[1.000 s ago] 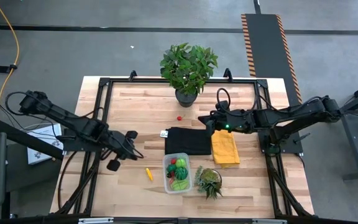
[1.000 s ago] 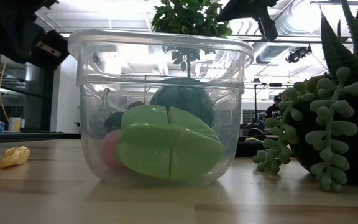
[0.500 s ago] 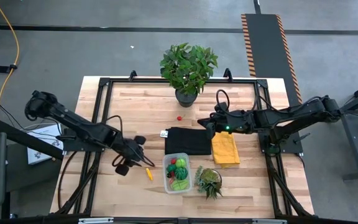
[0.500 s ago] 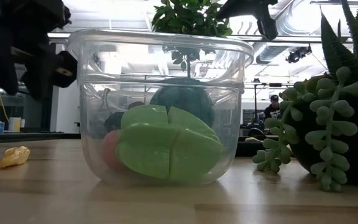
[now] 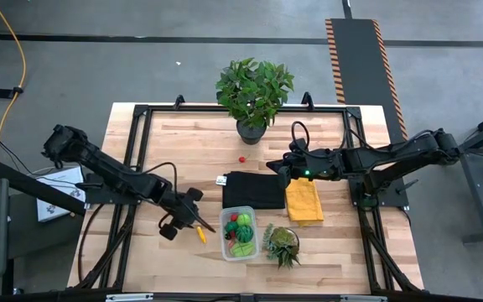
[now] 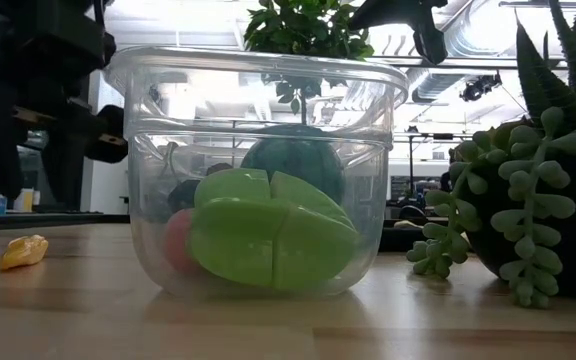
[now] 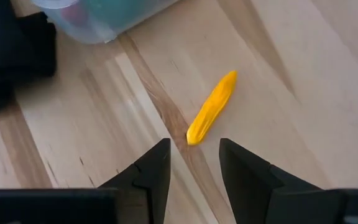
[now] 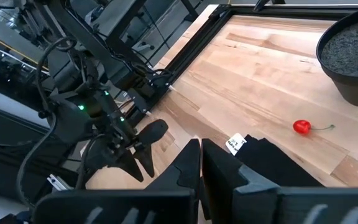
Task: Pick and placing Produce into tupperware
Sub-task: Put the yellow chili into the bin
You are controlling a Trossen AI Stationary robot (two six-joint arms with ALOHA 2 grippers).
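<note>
The counter (image 5: 174, 151) is pale striped wood. A yellow-orange stick (image 7: 212, 107), a red cherry (image 8: 301, 127), a black cloth (image 5: 254, 190) and a yellow cloth (image 5: 303, 199) lie there; green pieces (image 6: 268, 240) fill the clear tupperware (image 6: 258, 90).

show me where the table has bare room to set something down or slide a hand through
Bare wood: the far left stretch of the wooden table, left of the large potted leafy plant; also right of the yellow cloth. Crowded: the near middle, where black cloth, clear plastic tupperware, spiky succulent, yellow stick and left claw cluster.
</note>
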